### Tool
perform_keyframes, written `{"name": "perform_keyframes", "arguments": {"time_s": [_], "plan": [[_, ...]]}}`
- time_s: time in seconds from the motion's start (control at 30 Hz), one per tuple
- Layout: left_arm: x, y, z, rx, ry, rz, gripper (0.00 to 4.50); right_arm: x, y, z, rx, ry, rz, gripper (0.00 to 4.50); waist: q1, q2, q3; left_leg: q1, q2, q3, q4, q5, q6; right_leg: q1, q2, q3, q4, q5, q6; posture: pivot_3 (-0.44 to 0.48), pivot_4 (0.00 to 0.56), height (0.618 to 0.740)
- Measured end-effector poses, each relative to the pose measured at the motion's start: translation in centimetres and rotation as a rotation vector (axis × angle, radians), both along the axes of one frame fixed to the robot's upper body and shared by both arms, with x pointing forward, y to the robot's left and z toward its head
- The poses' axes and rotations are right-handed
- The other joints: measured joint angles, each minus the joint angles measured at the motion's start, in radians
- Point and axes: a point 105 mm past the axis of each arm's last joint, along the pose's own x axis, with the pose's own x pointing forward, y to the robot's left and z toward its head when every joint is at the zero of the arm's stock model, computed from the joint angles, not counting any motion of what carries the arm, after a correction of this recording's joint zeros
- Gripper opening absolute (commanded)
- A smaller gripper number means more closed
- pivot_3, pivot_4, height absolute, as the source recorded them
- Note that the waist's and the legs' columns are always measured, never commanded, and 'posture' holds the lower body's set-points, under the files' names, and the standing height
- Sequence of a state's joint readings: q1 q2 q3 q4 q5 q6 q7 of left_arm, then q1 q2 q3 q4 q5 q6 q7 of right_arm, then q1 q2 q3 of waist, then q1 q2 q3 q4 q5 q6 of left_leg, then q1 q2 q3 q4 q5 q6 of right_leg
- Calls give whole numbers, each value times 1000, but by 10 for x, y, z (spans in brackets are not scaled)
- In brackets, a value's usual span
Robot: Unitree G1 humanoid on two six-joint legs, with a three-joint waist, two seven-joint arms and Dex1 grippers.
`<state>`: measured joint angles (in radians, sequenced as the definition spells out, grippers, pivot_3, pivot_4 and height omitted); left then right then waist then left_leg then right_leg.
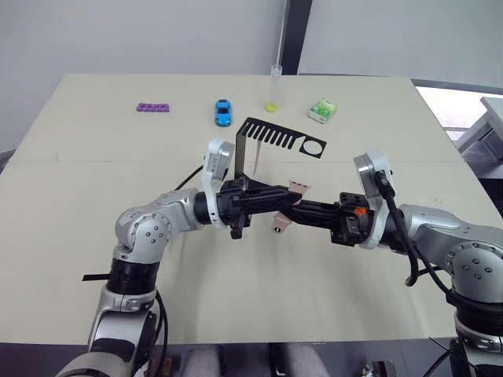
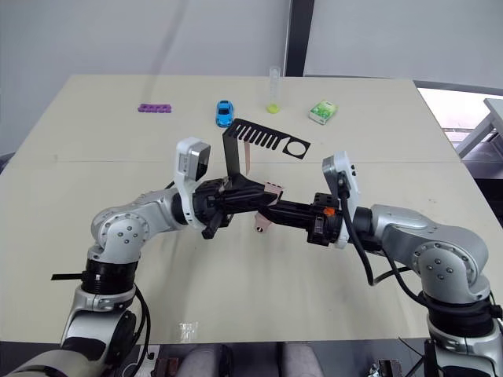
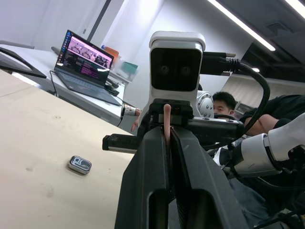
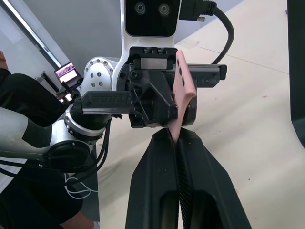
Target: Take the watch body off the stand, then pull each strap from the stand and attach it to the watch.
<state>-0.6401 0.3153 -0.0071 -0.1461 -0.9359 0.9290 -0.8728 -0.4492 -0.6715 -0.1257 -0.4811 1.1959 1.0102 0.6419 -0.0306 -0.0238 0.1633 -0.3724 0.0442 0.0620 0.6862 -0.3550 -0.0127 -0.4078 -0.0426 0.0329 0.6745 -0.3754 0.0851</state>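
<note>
Both grippers are clenched on one pinkish-tan strap (image 1: pixel 289 206) — left gripper (image 1: pixel 284 195) and right gripper (image 1: pixel 302 210) meet nose to nose above the table (image 1: pixel 71 181), near the stand (image 1: pixel 277 138). The watch body (image 3: pixel 79 163) lies loose on the table, so a tug could twist the strap free. Laptop (image 3: pixel 83 62) and people sit behind.
</note>
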Motion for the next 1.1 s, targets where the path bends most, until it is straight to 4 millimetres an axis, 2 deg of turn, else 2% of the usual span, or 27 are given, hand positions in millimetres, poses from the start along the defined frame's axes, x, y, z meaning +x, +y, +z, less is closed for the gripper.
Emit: {"name": "perform_keyframes", "arguments": {"time_s": [0.2,0.23,0.77,0.9,1.1], "plan": [[0,0,0,-2,-2,0,283,0,0,0,0,0,0,0,0,0,0,0,0,0,0,0,0,0,0,0,0,0,0,0,150,740],[0,0,0,-2,-2,0,130,0,0,0,0,1,0,0,0,0,0,0,0,0,0,0,0,0,0,0,0,0,0,0,150,740],[0,0,2,-19,0,-4,130,-2,0,3,-9,-11,-7,0,0,0,0,0,0,0,0,0,0,0,0,0,0,0,0,0,150,740],[-3,-2,1,-7,-3,-26,0,-5,-7,-1,-21,-23,-70,1287,2,0,0,0,0,0,0,0,0,0,0,0,0,0,0,0,150,740],[-5,9,1,54,-58,-43,0,-22,-42,-13,-80,-35,-295,4334,5,0,0,-1,0,-1,-1,0,0,1,0,0,-1,0,0,0,150,740]]}}
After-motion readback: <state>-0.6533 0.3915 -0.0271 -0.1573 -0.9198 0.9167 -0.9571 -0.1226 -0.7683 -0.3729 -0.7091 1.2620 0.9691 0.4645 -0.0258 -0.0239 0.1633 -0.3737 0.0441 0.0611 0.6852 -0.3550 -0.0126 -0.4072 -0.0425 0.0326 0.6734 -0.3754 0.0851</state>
